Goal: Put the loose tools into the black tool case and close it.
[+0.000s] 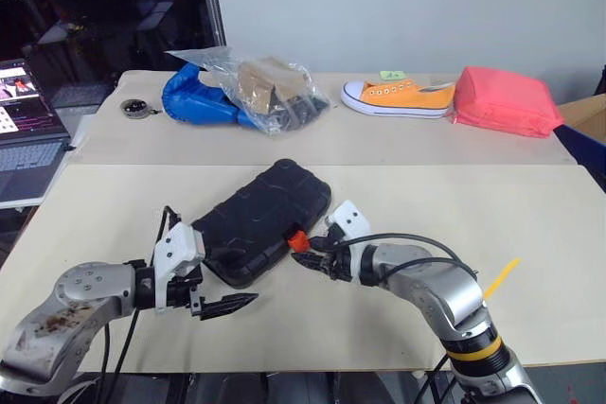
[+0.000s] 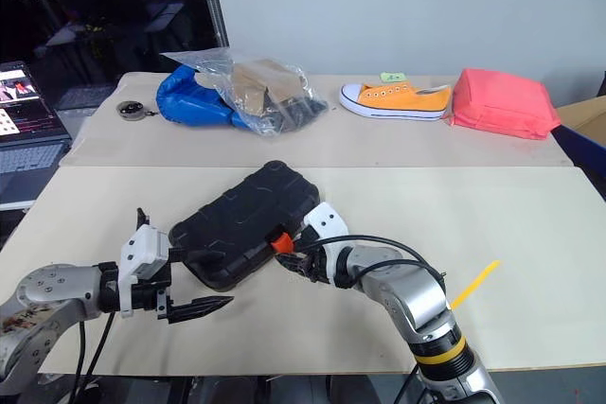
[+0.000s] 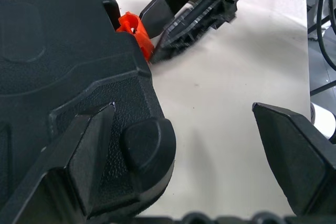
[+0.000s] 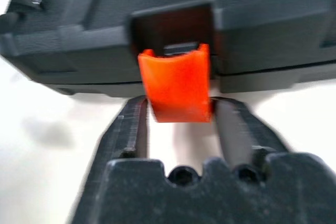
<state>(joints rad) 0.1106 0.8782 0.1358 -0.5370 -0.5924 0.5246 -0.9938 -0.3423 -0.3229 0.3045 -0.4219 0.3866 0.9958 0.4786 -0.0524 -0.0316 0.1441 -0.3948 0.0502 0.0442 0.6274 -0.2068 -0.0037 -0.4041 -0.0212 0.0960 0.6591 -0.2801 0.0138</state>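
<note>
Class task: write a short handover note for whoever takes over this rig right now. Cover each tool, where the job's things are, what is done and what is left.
Left tool: open, holding nothing, at the near corner of the case.
Right tool: fingers either side of the orange latch; a firm grip cannot be confirmed.
Case: lid down, flat on the near table.
Done: no loose tools lie on the table, and the lid is down.
Left: the latch sticks out from the case edge, so it probably still needs pressing home; then back both tools away.
</note>
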